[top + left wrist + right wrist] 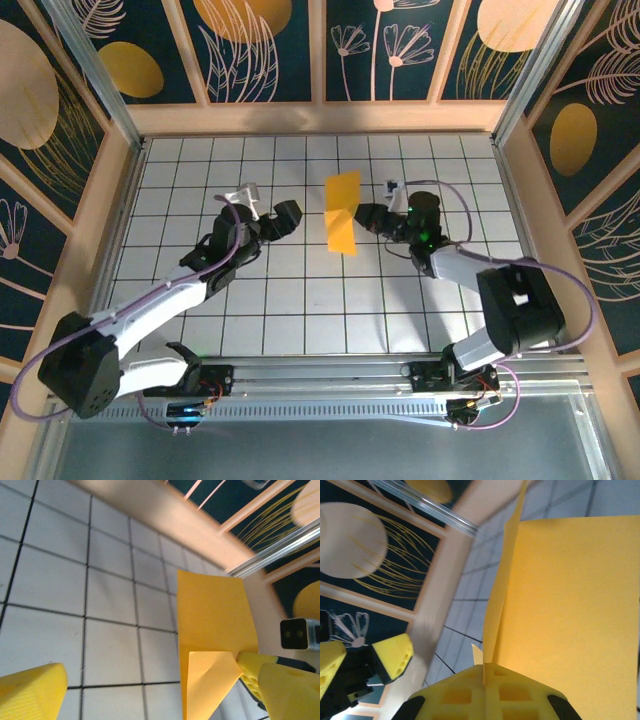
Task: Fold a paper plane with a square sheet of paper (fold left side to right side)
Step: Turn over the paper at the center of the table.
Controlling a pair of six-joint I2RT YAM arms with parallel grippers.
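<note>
The right hand point(365, 217) is clenched on one edge of the folded paper point(342, 212), holding it up off the tabletop point(300, 320) between the two hands, while the left hand point(286, 216) hangs released beside it, so the thin paper could sag, twist or spring open at its crease.

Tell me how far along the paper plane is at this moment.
Done: the sheet of paper is already folded into a narrower shape, with a triangular flap showing. In hand: the right gripper is shut on its edge and holds it; the left gripper is open, apart from it. Left: it is no slim pointed dart yet, so more folds likely remain.
</note>
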